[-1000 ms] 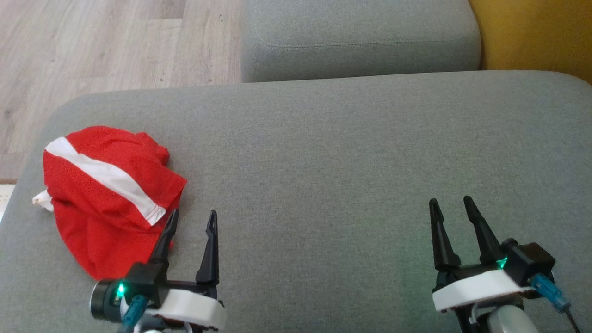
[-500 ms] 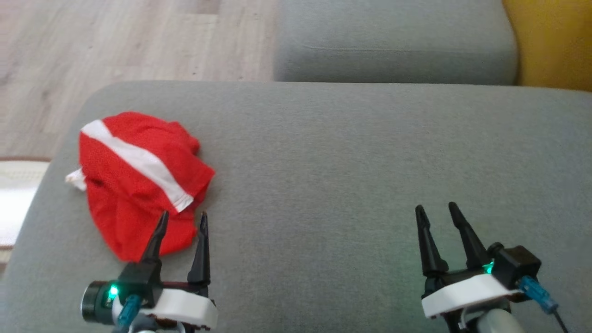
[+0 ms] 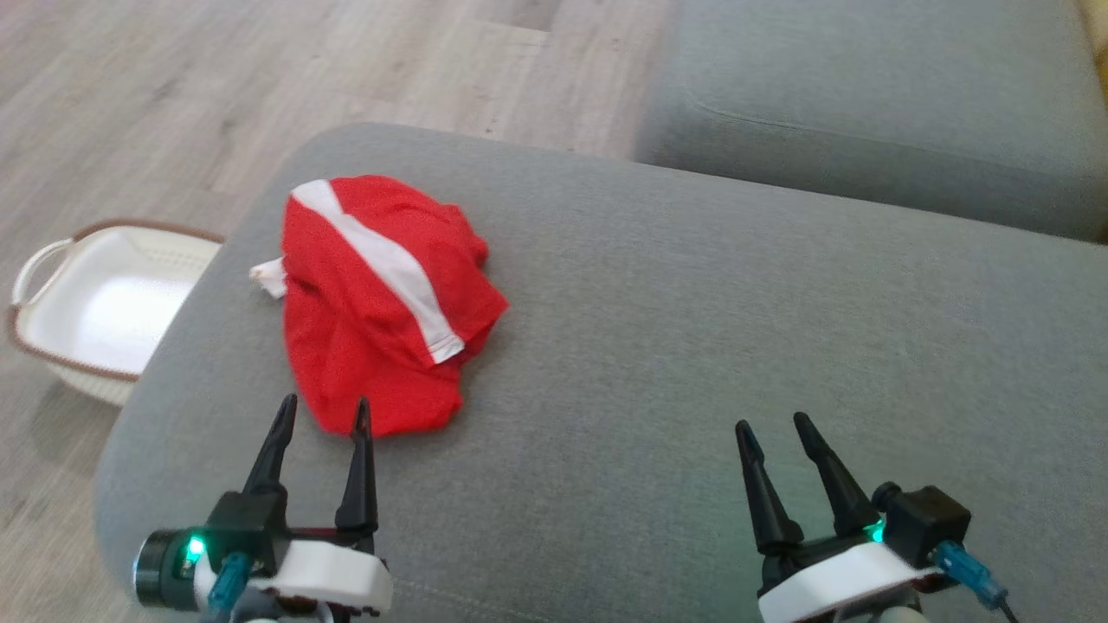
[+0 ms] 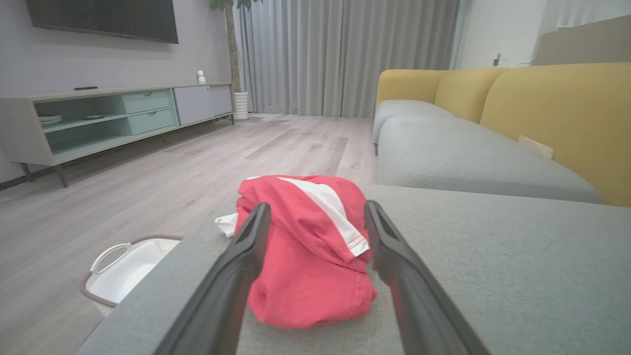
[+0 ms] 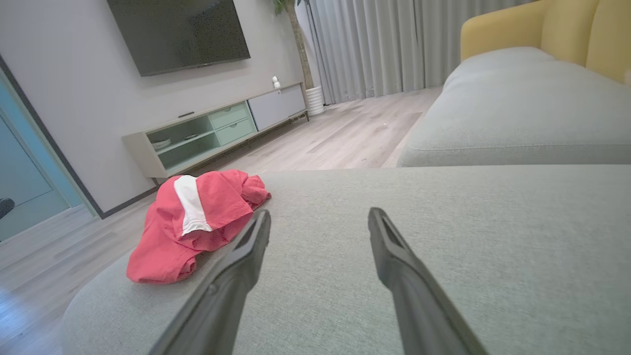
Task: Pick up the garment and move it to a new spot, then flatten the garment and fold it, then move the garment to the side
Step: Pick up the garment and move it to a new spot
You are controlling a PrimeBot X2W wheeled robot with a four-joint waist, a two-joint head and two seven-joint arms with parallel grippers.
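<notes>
1 garment (image 3: 372,294) by cushion's (image 3: 736,329) left edge, basket (image 3: 112,303) just beyond

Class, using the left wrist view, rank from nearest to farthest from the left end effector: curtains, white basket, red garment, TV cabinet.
1. red garment, ahead on the cushion.
2. white basket, on the floor, left.
3. TV cabinet, left wall.
4. curtains, far end.

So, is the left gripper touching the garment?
No: in head and left wrist views the left gripper overlaps the garment, but it is well above it.
</notes>
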